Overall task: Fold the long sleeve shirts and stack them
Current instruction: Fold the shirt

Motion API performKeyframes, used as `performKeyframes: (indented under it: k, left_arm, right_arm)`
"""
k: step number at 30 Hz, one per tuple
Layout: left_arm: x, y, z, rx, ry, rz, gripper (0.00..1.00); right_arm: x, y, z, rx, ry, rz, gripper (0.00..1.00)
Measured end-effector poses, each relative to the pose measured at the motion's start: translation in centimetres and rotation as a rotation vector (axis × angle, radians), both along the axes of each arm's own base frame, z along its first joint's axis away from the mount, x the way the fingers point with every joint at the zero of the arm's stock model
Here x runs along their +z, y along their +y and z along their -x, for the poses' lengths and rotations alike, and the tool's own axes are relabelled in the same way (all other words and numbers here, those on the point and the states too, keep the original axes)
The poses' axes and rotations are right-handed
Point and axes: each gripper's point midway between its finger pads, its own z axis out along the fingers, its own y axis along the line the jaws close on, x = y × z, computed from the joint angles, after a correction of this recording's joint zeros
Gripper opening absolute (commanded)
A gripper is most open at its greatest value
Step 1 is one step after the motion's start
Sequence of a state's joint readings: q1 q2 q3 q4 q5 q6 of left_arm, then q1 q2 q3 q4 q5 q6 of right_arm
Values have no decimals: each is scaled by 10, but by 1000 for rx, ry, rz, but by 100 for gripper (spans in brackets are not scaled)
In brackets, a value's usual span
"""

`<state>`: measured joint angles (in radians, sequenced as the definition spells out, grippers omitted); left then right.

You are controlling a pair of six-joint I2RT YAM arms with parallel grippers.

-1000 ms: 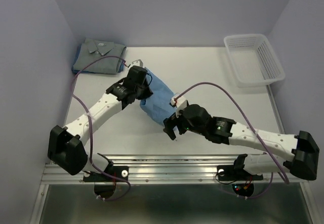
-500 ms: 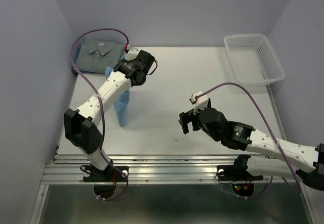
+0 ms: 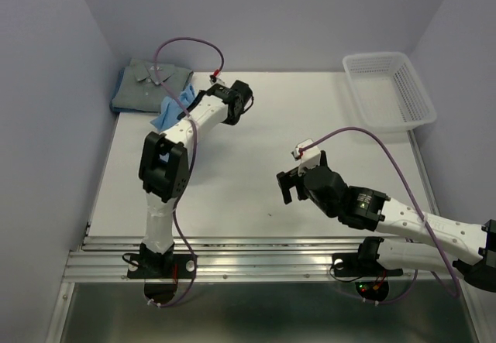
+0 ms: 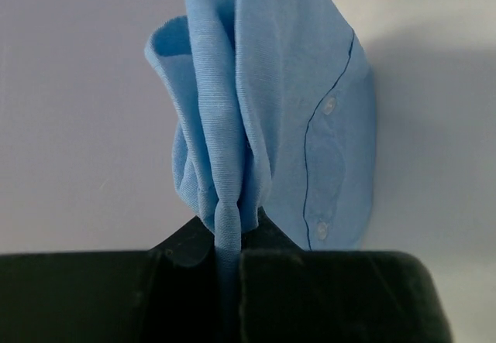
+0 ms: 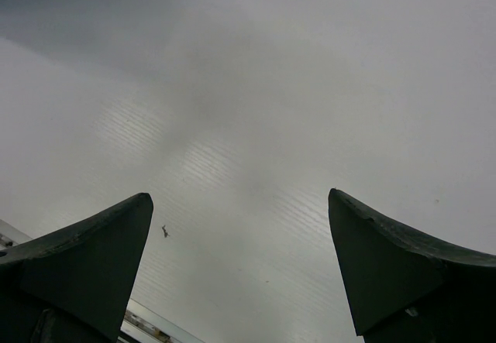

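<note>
The light blue long sleeve shirt (image 4: 263,87) hangs bunched from my left gripper (image 4: 227,242), which is shut on a twisted fold of it; its button placket shows on the right. In the top view the blue shirt (image 3: 170,112) sits at the back left, next to the folded grey long sleeve shirt (image 3: 147,86) lying in the corner, and the left arm hides part of it. My right gripper (image 3: 288,186) stands open over bare table at centre right, with nothing between its fingers (image 5: 116,234).
A white mesh basket (image 3: 353,91) stands at the back right corner. Purple cables loop above both arms. The left arm stretches diagonally over the left part of the white table (image 3: 263,126). Walls close the left, back and right sides.
The left arm has carried the blue shirt from the table's middle to the back left, beside the grey shirt. The right gripper pulled back to the right and stays open.
</note>
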<state>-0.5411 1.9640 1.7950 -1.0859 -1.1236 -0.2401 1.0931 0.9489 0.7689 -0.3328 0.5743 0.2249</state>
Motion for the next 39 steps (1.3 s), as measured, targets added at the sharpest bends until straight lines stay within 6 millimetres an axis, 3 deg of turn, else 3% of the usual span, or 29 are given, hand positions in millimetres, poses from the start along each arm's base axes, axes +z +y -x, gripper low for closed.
performKeyframes:
  k: [5, 8, 14, 18, 20, 21, 23, 24, 25, 29, 35, 39]
  left_arm:
    - [-56, -29, -33, -23, 91, -54, 0]
    - [-88, -57, -38, -72, 157, -66, 0]
    - [-121, -137, -43, -205, 176, 33, 0]
    - [-143, -187, -30, -296, 219, 134, 0]
    - [-154, -205, -20, -331, 257, 190, 23]
    - [-156, -211, -17, -341, 267, 210, 46]
    - [-166, -227, -12, -361, 288, 302, 75]
    - [-168, -230, -12, -367, 293, 320, 95]
    - [-174, -238, -9, -374, 307, 381, 99]
    - [-164, -257, -4, -423, 320, 552, 99]
    - [-113, -318, -4, -587, 283, 895, 99]
    - [-84, -353, 0, -698, 279, 1056, 99]
  right_arm:
    - [0, -2, -2, -12, -8, 10, 100]
    - [0, -3, -2, -15, -11, 15, 100]
    - [-1, -4, -3, -18, -11, 19, 100]
    - [-3, -3, -3, -18, -6, 29, 100]
    - [-4, -3, -3, -18, -5, 30, 100]
    - [-4, -3, -3, -18, -6, 30, 100]
    - [-4, -3, -3, -18, -5, 30, 100]
    - [-4, -3, -3, -18, -5, 30, 100]
    - [-4, -3, -3, -18, -5, 30, 100]
    - [-4, -3, -2, -14, -2, 28, 100]
    - [-7, 1, 13, 75, 48, 21, 100]
    - [12, 7, 33, 198, 55, -57, 100]
